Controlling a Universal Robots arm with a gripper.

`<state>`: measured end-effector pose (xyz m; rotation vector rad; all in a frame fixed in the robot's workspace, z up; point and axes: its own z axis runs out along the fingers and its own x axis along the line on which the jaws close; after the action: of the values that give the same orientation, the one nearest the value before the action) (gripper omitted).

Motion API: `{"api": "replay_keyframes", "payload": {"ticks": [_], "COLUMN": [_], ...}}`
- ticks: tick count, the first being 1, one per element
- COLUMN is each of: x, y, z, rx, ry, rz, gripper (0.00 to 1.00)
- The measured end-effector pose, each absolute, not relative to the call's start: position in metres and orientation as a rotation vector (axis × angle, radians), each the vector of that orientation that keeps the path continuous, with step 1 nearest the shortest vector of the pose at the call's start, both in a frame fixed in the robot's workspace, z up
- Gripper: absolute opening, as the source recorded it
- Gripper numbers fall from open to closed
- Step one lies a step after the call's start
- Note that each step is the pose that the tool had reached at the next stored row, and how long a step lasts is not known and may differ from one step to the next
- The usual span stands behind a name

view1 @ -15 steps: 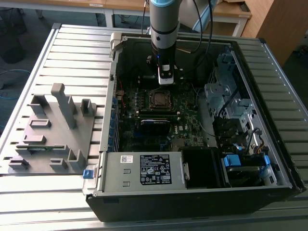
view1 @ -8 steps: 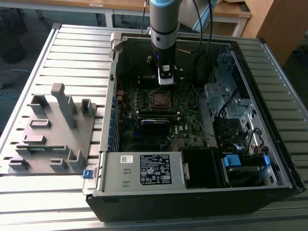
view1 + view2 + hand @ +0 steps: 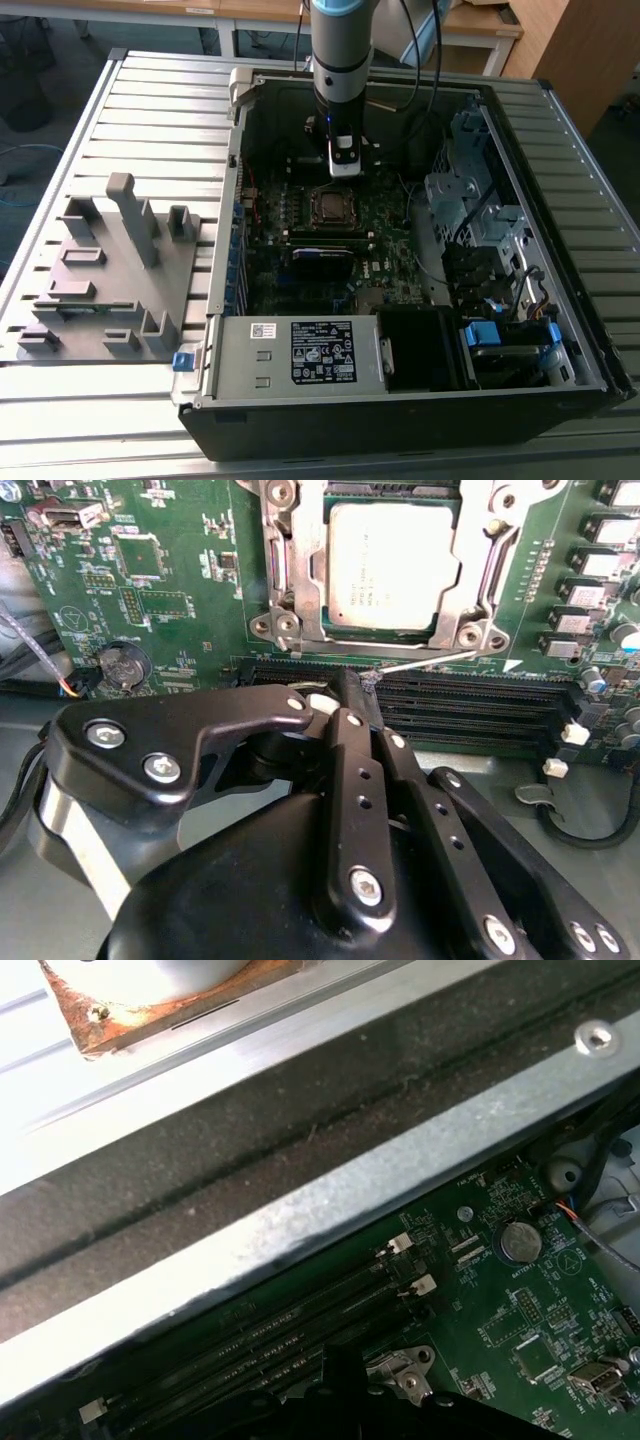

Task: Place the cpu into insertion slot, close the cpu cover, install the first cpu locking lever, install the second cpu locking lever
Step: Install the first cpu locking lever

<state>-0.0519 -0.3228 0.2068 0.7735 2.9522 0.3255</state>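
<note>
The cpu point(image 3: 390, 565), silver-grey and square, lies in the insertion slot point(image 3: 330, 205) on the green motherboard. The cpu cover point(image 3: 475, 575), a silvery frame, lies down around the chip. Along the socket's edge next to the memory slots runs a thin silvery locking lever point(image 3: 425, 661), slightly raised at an angle. Its bent end sits right against the tip of my gripper point(image 3: 352, 690). The black fingers point(image 3: 350, 770) are pressed together, shut, with nothing seen between them. In the exterior view my gripper point(image 3: 343, 165) hangs just behind the socket, inside the open computer case.
Long black memory slots point(image 3: 470, 695) lie between gripper and socket. A coin battery point(image 3: 125, 665) and capacitors point(image 3: 565, 615) stand on the board. The case wall point(image 3: 300, 1210) is close by. A power supply point(image 3: 300, 350), drive cage point(image 3: 470, 190) and grey fixture point(image 3: 110, 270) surround the work area.
</note>
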Motion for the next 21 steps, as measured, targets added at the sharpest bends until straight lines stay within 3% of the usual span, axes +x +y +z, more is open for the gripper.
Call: {"api": "replay_keyframes", "payload": {"ticks": [21], "x": [-0.0529], "y": [-0.3227], "z": [0.2036], "rx": [0.734], "ry": [2.943], "rz": [0.332], "gripper": [0.1]}}
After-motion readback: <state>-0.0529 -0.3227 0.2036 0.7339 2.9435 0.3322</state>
